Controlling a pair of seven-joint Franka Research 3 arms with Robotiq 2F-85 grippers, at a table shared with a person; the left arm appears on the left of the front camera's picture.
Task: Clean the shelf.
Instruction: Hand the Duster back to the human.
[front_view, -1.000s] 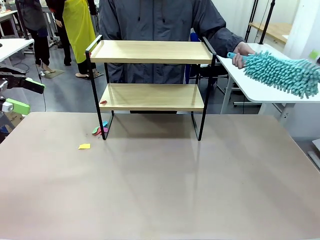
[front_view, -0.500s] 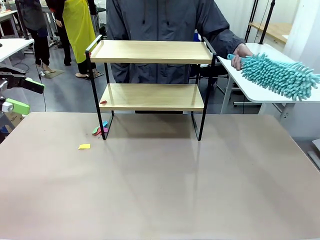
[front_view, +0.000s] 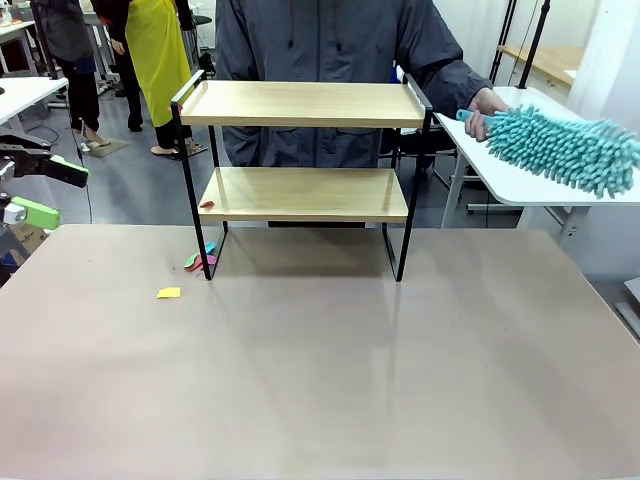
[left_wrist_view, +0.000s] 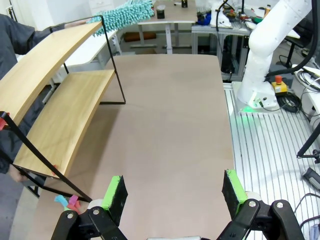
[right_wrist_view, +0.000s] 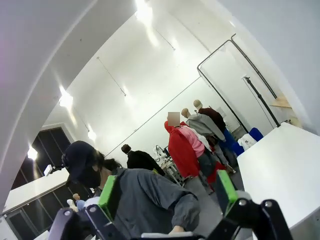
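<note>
In the front view the shelf (front_view: 303, 165) stands upright near the far edge of the tabletop (front_view: 320, 380), about midway between its left and right sides, both wooden boards bare apart from a small red scrap (front_view: 206, 204) at the left end of each. A yellow scrap (front_view: 168, 293) and a few coloured bits (front_view: 200, 260) lie on the tabletop by the shelf's front left leg. Behind the shelf a person's hand (front_view: 486, 106) holds a teal fluffy duster (front_view: 565, 148) over a white side table (front_view: 530, 180). The left hand (front_view: 32, 190) hangs at the tabletop's left edge, wide open and holding nothing. In the left wrist view its green pads (left_wrist_view: 115, 191) stand far apart over the tabletop, the shelf off to one side. In the right wrist view the right hand (right_wrist_view: 165, 192) is raised toward the room, fingers spread and, as far as this tilted view shows, holding nothing.
</note>
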